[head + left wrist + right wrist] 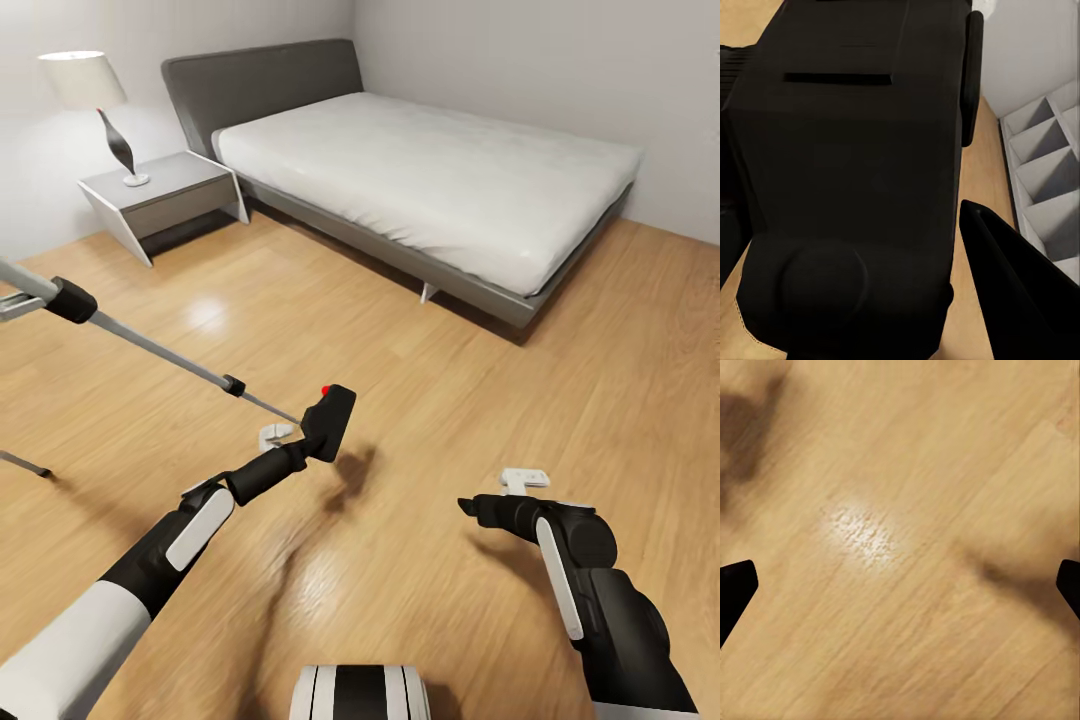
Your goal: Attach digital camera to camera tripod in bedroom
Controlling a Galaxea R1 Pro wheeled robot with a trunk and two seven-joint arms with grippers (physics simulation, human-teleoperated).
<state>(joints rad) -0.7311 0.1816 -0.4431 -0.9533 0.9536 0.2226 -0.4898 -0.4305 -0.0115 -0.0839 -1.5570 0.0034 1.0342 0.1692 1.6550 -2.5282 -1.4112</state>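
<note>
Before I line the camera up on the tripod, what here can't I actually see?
- Camera tripod: head view's left edge cuts off its head plate.
- Digital camera: left wrist view too close; its underside is unseen.
- Left gripper: the camera hides the finger contact.
- Right gripper: head view shows no finger gap.

We see our left tool [305, 447] clamped on the small matte-black digital camera [330, 420] with its red button, beside a thin silver tripod leg [160, 349] — over light wood floor [420, 400], near the low grey bed [430, 180].
</note>
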